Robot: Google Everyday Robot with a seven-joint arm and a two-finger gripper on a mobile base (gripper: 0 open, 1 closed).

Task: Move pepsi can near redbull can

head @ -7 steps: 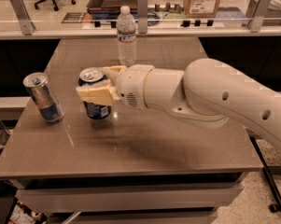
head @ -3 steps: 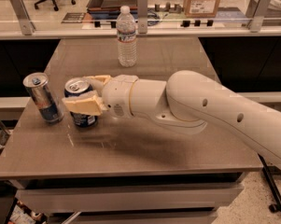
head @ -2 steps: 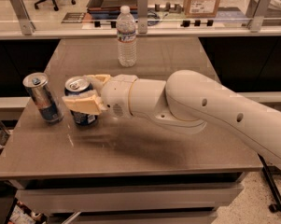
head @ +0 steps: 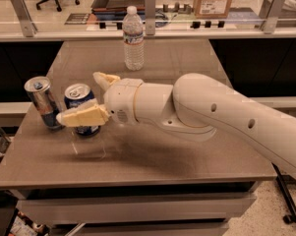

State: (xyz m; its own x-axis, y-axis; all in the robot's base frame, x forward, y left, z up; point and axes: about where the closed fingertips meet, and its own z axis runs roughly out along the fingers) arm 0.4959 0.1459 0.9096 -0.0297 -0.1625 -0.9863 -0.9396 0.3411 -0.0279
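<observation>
Pepsi can (head: 73, 103) upright on table (head: 187, 166), front-left area, just beside redbull can (head: 42, 102); narrow gap btwn them, not touching. Gripper (head: 77, 97) straddles pepsi can, fingers spread: near one across its front, far one behind, clear of it. Judgement: placement looks done; remaining = pull arm away w/o knocking either can. Water bottle (head: 133, 38) well apart, far edge.

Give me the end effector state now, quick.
End effector: open, jaws either side of the pepsi can, which stands on the table beside the redbull can.
</observation>
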